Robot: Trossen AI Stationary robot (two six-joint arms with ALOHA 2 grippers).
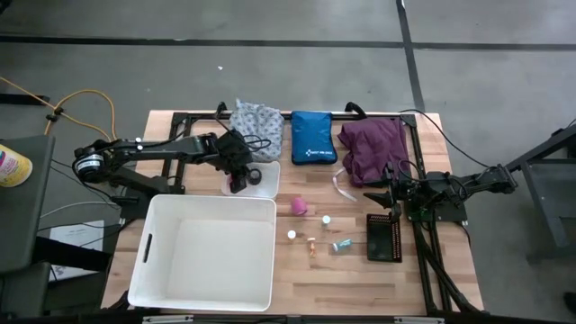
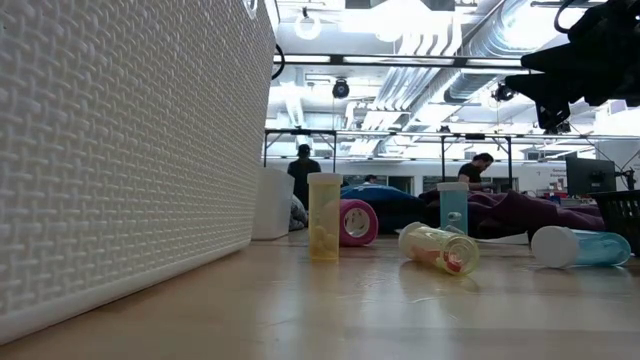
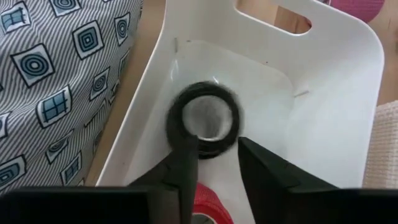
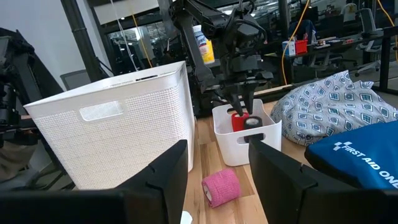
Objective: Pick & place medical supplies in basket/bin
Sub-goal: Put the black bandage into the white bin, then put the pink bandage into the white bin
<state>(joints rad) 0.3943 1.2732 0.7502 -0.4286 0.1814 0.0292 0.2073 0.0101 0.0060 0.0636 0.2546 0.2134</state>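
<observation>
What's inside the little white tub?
Inside the little white tub lies a black tape roll, blurred, just past the left gripper, plus something red between its fingers. The fingers cover the floor under them.

A black tape roll (image 3: 203, 119) lies flat just below the left gripper (image 3: 214, 163) inside the small white bin (image 3: 323, 118), while the pink tape roll (image 1: 298, 207), small vials (image 1: 340, 245) and purple cloth (image 1: 375, 147) lie between it and the right gripper (image 1: 392, 195).
</observation>
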